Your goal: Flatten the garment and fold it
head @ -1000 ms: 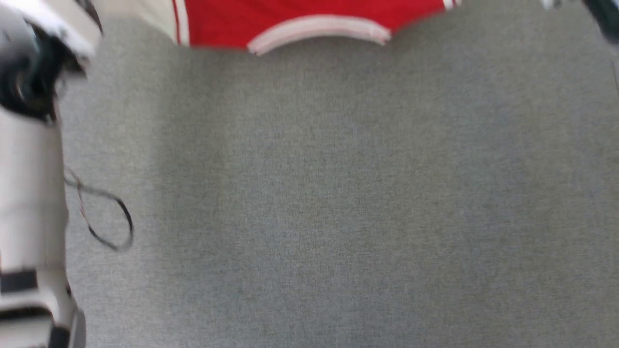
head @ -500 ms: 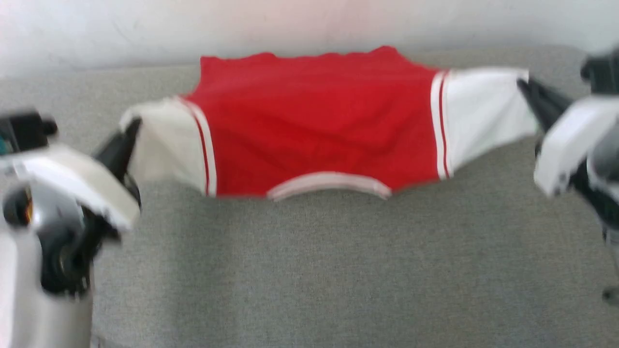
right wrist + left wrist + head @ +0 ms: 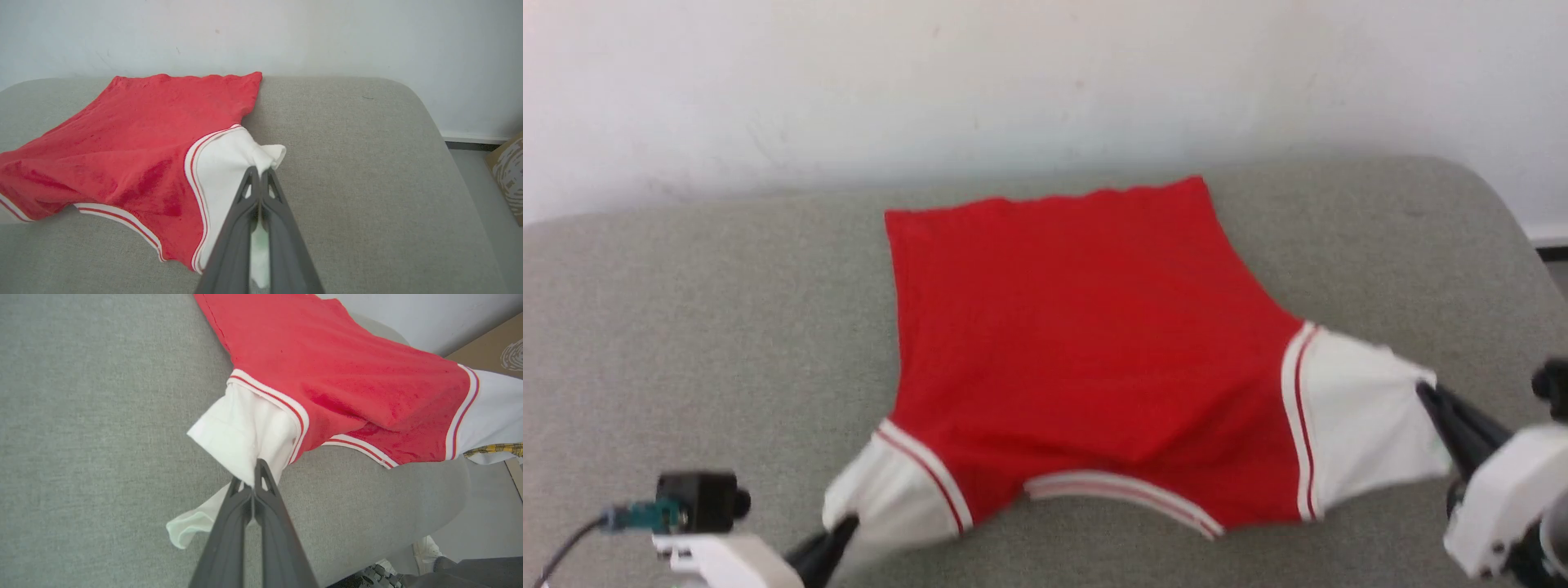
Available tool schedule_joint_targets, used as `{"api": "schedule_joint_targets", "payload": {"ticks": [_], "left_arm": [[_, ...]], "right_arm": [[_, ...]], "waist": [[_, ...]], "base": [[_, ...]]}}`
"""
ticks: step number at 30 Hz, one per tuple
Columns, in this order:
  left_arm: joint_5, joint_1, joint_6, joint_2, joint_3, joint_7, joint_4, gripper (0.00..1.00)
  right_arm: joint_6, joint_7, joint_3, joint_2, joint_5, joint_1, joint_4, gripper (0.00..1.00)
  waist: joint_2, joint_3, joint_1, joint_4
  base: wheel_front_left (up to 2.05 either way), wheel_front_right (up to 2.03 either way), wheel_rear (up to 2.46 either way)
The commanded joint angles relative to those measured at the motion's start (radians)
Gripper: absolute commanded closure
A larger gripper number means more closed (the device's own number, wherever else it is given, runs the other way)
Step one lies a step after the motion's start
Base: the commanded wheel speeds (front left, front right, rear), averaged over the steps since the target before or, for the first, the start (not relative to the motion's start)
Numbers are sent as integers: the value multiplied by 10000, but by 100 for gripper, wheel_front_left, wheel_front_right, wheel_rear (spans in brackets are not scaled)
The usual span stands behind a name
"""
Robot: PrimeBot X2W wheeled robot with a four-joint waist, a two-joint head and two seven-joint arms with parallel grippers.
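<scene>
The garment (image 3: 1086, 343) is a red T-shirt lying back side up on the grey cushion (image 3: 686, 327), hem toward the wall and white striped collar band (image 3: 1123, 494) toward me. My left gripper (image 3: 841, 531) is shut on the white left sleeve end (image 3: 241, 437), which bunches and hangs over its fingertips in the left wrist view. My right gripper (image 3: 1425, 392) is shut on the white right sleeve end (image 3: 229, 163), holding it well up off the cushion. No chest lettering shows.
A white wall (image 3: 1045, 82) rises right behind the cushion. The cushion's rounded right corner (image 3: 412, 94) drops to a floor with a cardboard box (image 3: 506, 175). A person's shoe (image 3: 425, 547) stands beside the cushion's edge in the left wrist view.
The head camera has swung up from the bare cushion to the whole garment. Both grippers stay shut on the sleeves; the left sleeve now sits nearer me than the collar.
</scene>
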State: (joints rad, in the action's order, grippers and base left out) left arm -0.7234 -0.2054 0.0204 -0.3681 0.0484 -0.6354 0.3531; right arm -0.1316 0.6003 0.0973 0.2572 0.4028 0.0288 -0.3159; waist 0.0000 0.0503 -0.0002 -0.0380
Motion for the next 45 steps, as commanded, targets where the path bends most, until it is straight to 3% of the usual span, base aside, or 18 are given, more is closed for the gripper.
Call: {"api": "schedule_joint_targets", "payload": {"ticks": [1, 12, 23, 32, 38, 42, 43, 44, 45], "left_arm": [[-109, -434, 103, -18, -27, -98, 203, 100], [-727, -3216, 587, 684, -291, 282, 1029, 100], [-125, -2871, 768, 1406, -353, 1743, 1192, 100], [345, -1648, 632, 1568, 79, 2171, 801, 100], [456, -1061, 498, 1518, 303, 2141, 577, 100], [489, -920, 509, 1518, 360, 2128, 494, 100], [488, -923, 528, 1521, 345, 2138, 504, 100], [483, -933, 539, 1519, 333, 2142, 523, 100], [496, -943, 556, 1519, 307, 2175, 555, 100]], "right_arm": [[9, 168, 200, -197, -23, 464, -259, 100], [9, 1207, 1317, -1431, 252, 3608, -1670, 100], [9, -26, 839, -1605, -712, 3910, -1332, 100], [9, -776, -610, -686, -1924, 2330, 1078, 100], [9, -1062, -1538, -531, -2348, 1167, 3803, 100], [9, -1519, -1617, -642, -2313, 767, 4885, 98], [9, -1596, -1512, -708, -2253, 732, 4959, 73], [9, -1615, -1394, -736, -2216, 740, 4941, 25], [9, -1608, -1249, -749, -2196, 782, 4804, 0]], "waist": [[0, -460, 2, 38], [0, -1209, 2, 134], [0, -800, 2, 301], [0, 26, 2, 351], [0, 329, 2, 590], [0, 373, 2, 703], [0, 373, 2, 713], [0, 375, 2, 730], [0, 378, 2, 749]], "base": [[0, 0, 0], [0, 0, 0], [0, 0, 0], [0, 0, 0], [0, 0, 0], [0, 0, 0], [0, 0, 0], [0, 0, 0], [0, 0, 0]]}}
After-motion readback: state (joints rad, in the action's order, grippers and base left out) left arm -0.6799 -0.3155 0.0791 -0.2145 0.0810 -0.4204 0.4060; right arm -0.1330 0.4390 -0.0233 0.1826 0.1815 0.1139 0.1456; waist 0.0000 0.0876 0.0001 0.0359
